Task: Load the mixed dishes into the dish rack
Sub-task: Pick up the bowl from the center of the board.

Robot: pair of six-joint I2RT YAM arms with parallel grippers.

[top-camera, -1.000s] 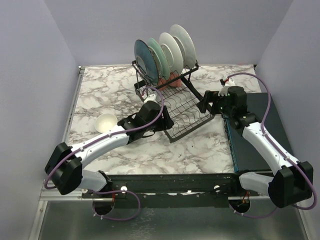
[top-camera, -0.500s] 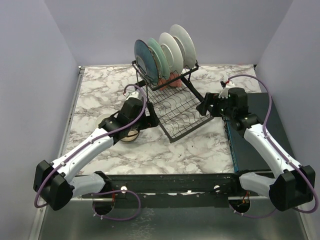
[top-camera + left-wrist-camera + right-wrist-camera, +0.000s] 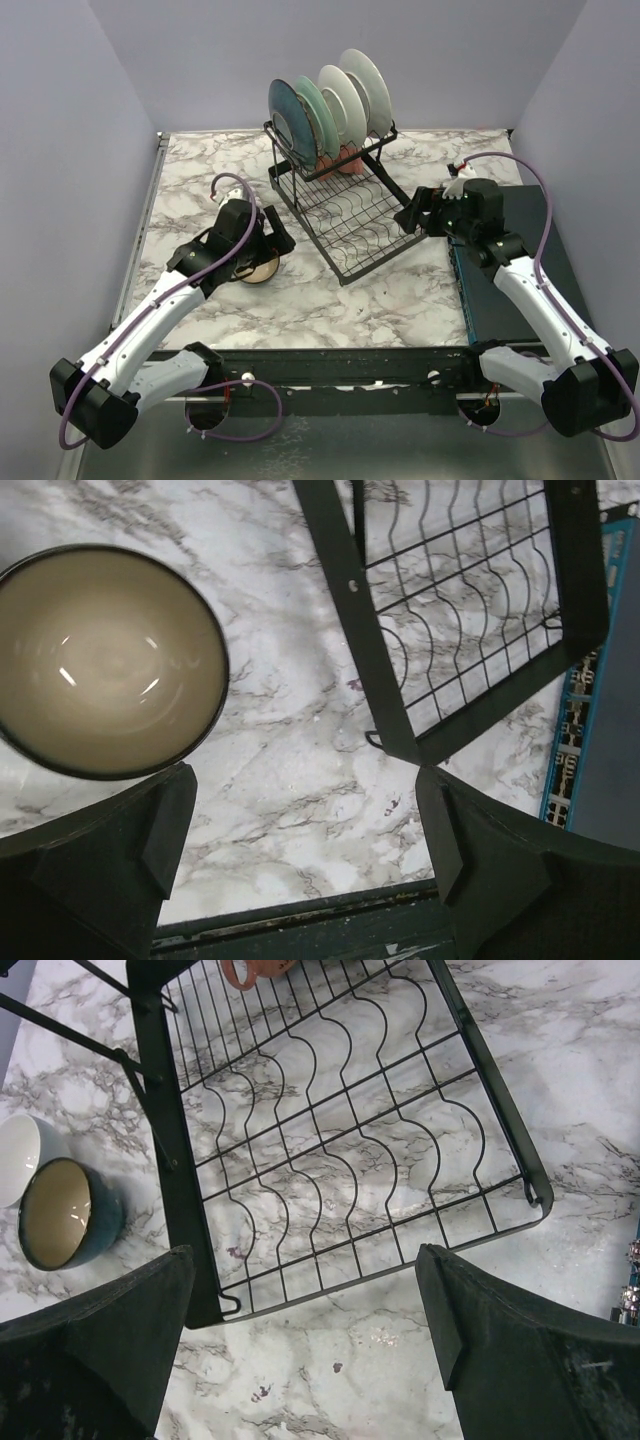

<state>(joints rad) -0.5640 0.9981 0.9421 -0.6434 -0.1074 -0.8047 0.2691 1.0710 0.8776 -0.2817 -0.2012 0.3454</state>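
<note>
**Both grippers wide open and empty; two bowls on the table beside the rack**

The left gripper (image 3: 300,855) has its fingers spread wide with nothing between them. It hangs over the marble table (image 3: 200,180). The dark bowl with tan inside (image 3: 105,660) stands upright at its 10 o'clock, clear of the fingers. From above, this bowl sits at 8 o'clock of the dish rack (image 3: 345,215), near it but apart. The white bowl (image 3: 22,1158) is just beside the dark bowl at its 10 o'clock in the right wrist view. The right gripper (image 3: 310,1330), equally wide and empty, hovers at the rack's 3 o'clock edge. Plates (image 3: 330,105) stand on edge in the upper basket at 12 o'clock, with pink mugs (image 3: 340,160) beneath them.
</note>
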